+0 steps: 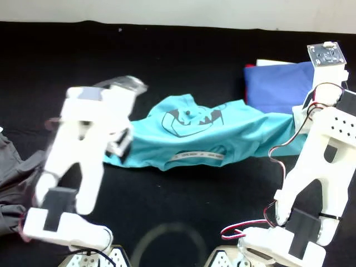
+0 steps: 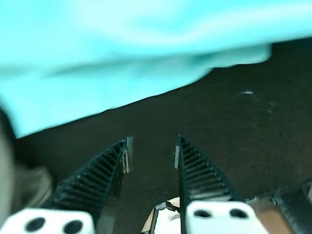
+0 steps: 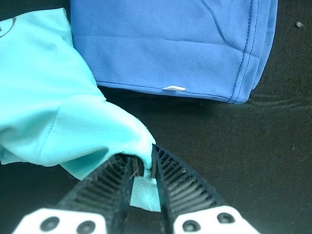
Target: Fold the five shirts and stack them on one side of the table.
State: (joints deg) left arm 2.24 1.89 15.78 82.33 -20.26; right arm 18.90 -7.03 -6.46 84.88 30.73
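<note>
With the right gripper [image 3: 146,163], pinches a corner of the turquoise shirt [image 3: 44,107], jaws drawn almost together with a thin fold of cloth sandwiched between and a small tab poking out behind. Holds the left gripper [image 2: 152,146] parted to a middling gap with nothing in it, low over the black table cover [image 2: 234,122], just short of the same shirt's edge. Finds the turquoise shirt [image 1: 194,136] sprawled across the middle of the table, printed side up, bunched and creased, stretched toward the right where the pinch sits. Shows, just beside that corner at the far right, a blue shirt [image 3: 170,44] folded flat and square (probably the start of the stack; something white and red peeks from under it in the high view). Leaves a grey heap of cloth [image 1: 11,178] at the left edge, seemingly unfolded.

Reads as light, limp and a little slick: fine mesh-like knit, no stiffness, apt to drape and slide rather than keep a shape. Probably drags into a rope, not a sheet, when pulled by one corner. Calls for two holds along one edge, hem corners or shoulder seams, one per gripper, with a doubled layer set deep between the jaws. Risks slipping free under tension if gripped by a single thin layer.
</note>
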